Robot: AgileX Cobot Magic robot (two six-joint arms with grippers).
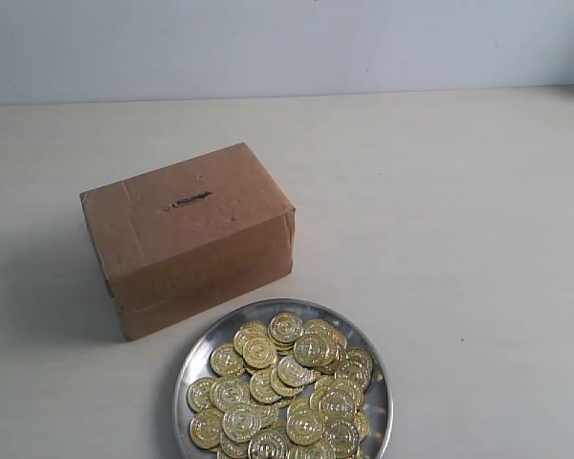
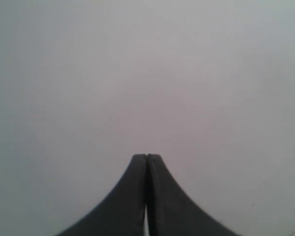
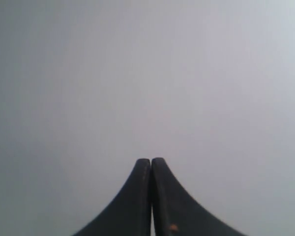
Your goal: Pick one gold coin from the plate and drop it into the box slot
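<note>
On the pale table [image 1: 478, 239] the brown box [image 1: 187, 244] stands to the left, with its slot [image 1: 188, 201] uncovered on the top face. Just right of it and nearer the camera lies the silver plate [image 1: 209, 337], close to the box's lower edge and heaped with gold coins [image 1: 287, 392]. The left gripper [image 2: 146, 156] has its dark jaws pressed tip to tip before a plain grey surface. The right gripper [image 3: 151, 160] is closed on itself likewise. Neither wrist view shows box or plate, so where they lie from either gripper cannot be told.
</note>
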